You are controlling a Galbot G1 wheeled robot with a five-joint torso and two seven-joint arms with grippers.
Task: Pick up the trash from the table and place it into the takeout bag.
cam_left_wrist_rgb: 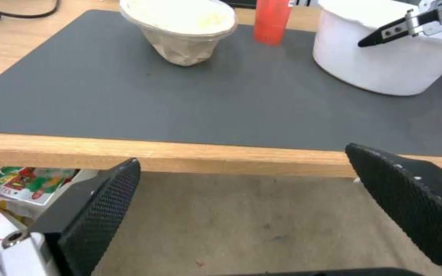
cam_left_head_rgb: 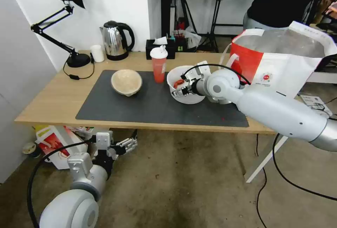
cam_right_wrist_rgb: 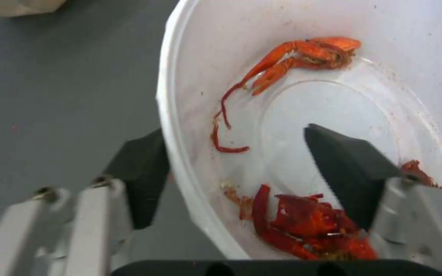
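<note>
**A:** So where's the trash at? The big white bowl [cam_left_head_rgb: 182,89] sits on the dark grey mat [cam_left_head_rgb: 147,106], right-of-centre on the table [cam_left_head_rgb: 52,98], just beside the takeout bag [cam_left_head_rgb: 281,63]. The right gripper [cam_left_head_rgb: 179,89] is at its rim, jaws apart, one finger outside the wall and one inside. Not clamped.

**B:** Yeah, the right wrist view makes that clear: thin white plastic rim [cam_right_wrist_rgb: 172,126] running between the two black fingers [cam_right_wrist_rgb: 346,168]. You also get the red crayfish scraps [cam_right_wrist_rgb: 308,222] at the bottom, plus a claw higher up, and greasy specks on the smooth inside. From the head camera that's just a red smudge.

**A:** The left wrist view gives the outside instead: plain white tub wall, slightly tapered. The tan bowl [cam_left_wrist_rgb: 182,28] looks crinkly and papery there, sitting tilted. The red cup [cam_left_head_rgb: 158,67] stands upright between the two bowls; its white lid shows from the head camera.

**B:** Left gripper [cam_left_head_rgb: 130,145]?

**A:** Held just above table height, in front of the table's front edge, over the floor, wide open. Its pads [cam_left_wrist_rgb: 103,207] are black with a fine dotted grip texture. The bag is boxy, white with a red side panel, loop handles, silvery lining.
</note>
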